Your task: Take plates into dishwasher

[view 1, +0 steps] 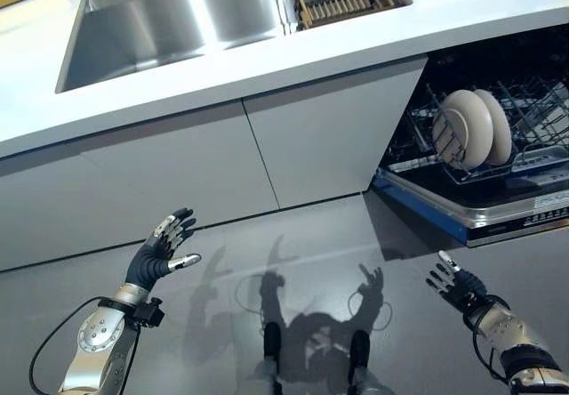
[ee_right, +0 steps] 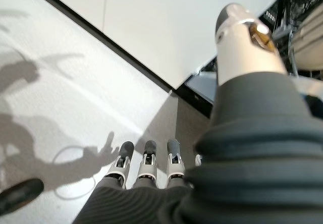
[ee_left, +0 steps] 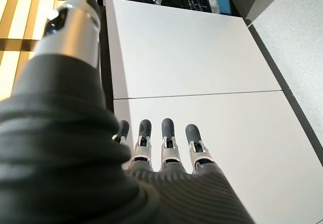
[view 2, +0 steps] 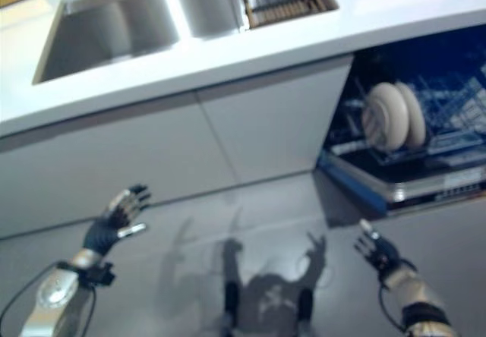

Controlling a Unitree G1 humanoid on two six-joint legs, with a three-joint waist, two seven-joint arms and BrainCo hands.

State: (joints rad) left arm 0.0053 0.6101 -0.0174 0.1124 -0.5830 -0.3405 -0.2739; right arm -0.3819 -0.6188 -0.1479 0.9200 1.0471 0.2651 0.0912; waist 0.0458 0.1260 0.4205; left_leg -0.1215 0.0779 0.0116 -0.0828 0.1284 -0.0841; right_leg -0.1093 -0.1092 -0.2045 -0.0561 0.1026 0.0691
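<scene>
Two beige plates [view 1: 471, 128] stand on edge in the rack [view 1: 533, 146] of the open dishwasher [view 1: 498, 208], which sits under the counter [view 1: 267, 57] to the right of the sink [view 1: 169, 21]. Left of the dishwasher, low before the cabinet doors [view 1: 222, 164], the left hand [view 1: 164, 253] hangs empty, fingers spread. Below the dishwasher door, the right hand [view 1: 453, 284] is also empty and loosely extended.

1. Both eye views look down from the head: counter [view 1: 267, 57] across the top, floor [view 1: 311, 235] below, open dishwasher [view 1: 498, 173] at right.
2. Left wrist view looks close along its hand [ee_left: 166, 148] at the cabinet doors [ee_left: 192, 57].
3. Right wrist view faces the floor, dishwasher upper right.
</scene>
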